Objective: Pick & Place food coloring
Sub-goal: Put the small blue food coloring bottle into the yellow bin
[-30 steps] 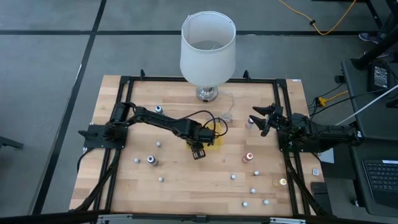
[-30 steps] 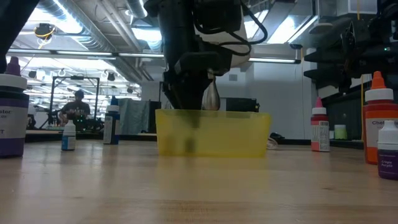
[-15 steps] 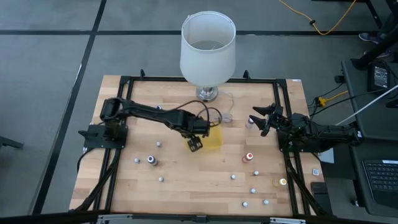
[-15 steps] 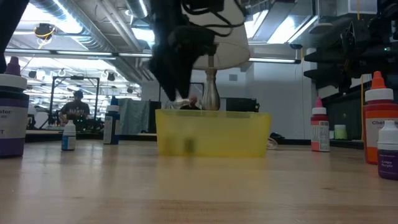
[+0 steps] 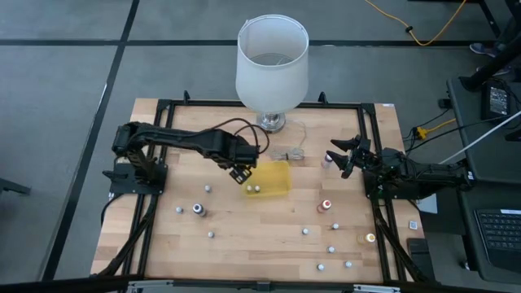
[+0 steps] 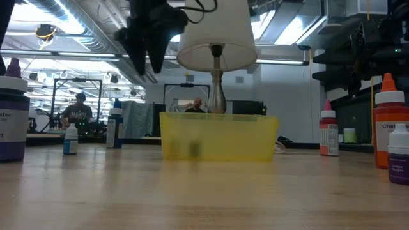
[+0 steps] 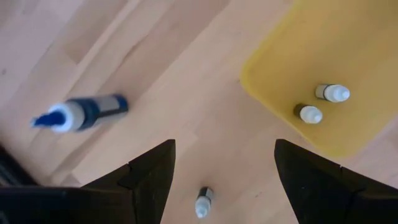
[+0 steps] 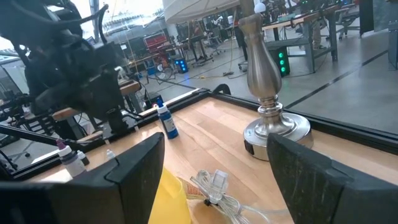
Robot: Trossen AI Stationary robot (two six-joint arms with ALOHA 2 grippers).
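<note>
Several tiny food coloring bottles stand scattered on the wooden table, among larger bottles such as a red-topped one (image 5: 326, 206), an orange-topped one (image 5: 369, 238) and a dark one (image 5: 198, 209). Two white-topped bottles (image 7: 309, 114) (image 7: 333, 93) lie in the yellow tray (image 5: 277, 172) at mid-table. My left gripper (image 5: 240, 172) hangs open and empty above the table beside the tray's left end; its wrist view (image 7: 224, 186) shows a blue-topped bottle (image 7: 81, 113) standing on the wood. My right gripper (image 5: 342, 159) waits open at the table's right side, next to a bottle (image 5: 327, 161).
A lamp with a big white shade (image 5: 273, 57) stands on its metal base (image 5: 272, 122) at the far middle. A clear cord with a switch (image 5: 290, 153) lies between the lamp base and the tray. A black frame (image 5: 244, 104) borders the table. More bottles stand near the front right (image 5: 332, 249).
My left gripper has risen out of the yellow tray and drawn back toward the table's left and far side, clearing the view of the two bottles in the tray. My right arm has kept still.
</note>
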